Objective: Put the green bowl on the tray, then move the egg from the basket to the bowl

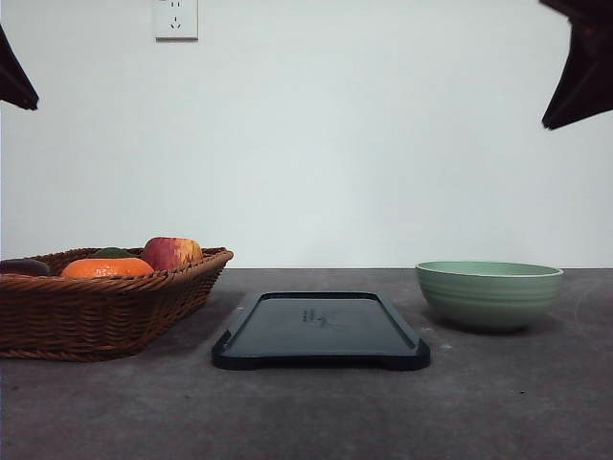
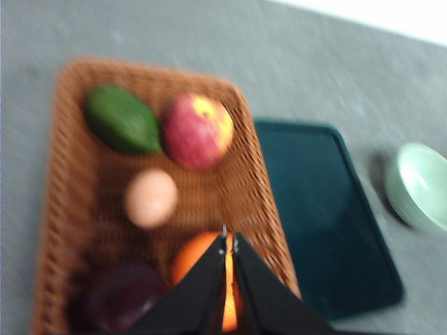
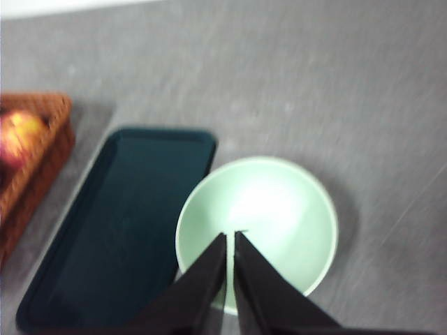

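Meanwhile, tray (image 1: 321, 331) runs lengthwise away from the robot; both end effectors pressed together.

No text, label, brand or number can be read anywhere. The tray (image 1: 321, 331) carries faint dark marks near the middle of its floor, too small and smudged to make out as letters. The wall socket (image 1: 176, 19) shows no legible marking.
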Motion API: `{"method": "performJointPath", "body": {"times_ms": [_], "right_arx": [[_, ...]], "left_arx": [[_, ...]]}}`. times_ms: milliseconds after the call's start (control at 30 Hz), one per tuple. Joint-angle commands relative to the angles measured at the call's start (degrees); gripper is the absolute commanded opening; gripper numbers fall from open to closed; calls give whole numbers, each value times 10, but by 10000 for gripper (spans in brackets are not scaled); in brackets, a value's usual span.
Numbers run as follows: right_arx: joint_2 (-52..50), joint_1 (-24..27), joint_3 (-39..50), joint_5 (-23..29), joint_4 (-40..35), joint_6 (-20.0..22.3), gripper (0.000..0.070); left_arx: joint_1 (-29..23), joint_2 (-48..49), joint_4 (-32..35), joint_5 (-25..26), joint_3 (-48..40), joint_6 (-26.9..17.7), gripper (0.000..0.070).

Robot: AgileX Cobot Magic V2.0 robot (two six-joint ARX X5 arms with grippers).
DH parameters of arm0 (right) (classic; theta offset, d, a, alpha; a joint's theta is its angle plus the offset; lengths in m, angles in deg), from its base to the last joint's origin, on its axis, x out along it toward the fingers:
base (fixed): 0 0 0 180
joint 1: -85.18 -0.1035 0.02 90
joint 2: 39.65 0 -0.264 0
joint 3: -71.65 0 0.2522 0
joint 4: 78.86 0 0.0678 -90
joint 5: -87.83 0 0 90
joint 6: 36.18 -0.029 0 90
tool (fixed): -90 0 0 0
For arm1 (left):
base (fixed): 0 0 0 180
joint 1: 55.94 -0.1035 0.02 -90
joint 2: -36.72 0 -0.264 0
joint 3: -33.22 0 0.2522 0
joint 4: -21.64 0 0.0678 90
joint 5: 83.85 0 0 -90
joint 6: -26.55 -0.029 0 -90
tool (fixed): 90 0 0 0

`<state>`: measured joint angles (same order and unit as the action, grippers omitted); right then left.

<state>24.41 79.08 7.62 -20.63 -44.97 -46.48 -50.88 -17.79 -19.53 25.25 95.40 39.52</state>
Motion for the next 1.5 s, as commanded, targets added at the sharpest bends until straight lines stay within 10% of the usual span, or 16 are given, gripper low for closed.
{"method": "performJointPath", "body": {"times_ms": [0,233,433,933,1467], "right_arx": [[15,-6,-17,-2,6,5,7],[27,-12,-21,0,18,10,22],[26,-12,-21,7,36,18,416],[122,20,-120,36,231,25,364],[293,25,-196,44,193,52,321]], "left_arx": [[1,-10,-3,12,12,1,0],[1,-20,-12,22,13,-5,1],[1,-20,-8,22,14,-6,359],[1,-20,-4,22,14,-3,355],[2,-20,-4,22,14,2,351]]}}
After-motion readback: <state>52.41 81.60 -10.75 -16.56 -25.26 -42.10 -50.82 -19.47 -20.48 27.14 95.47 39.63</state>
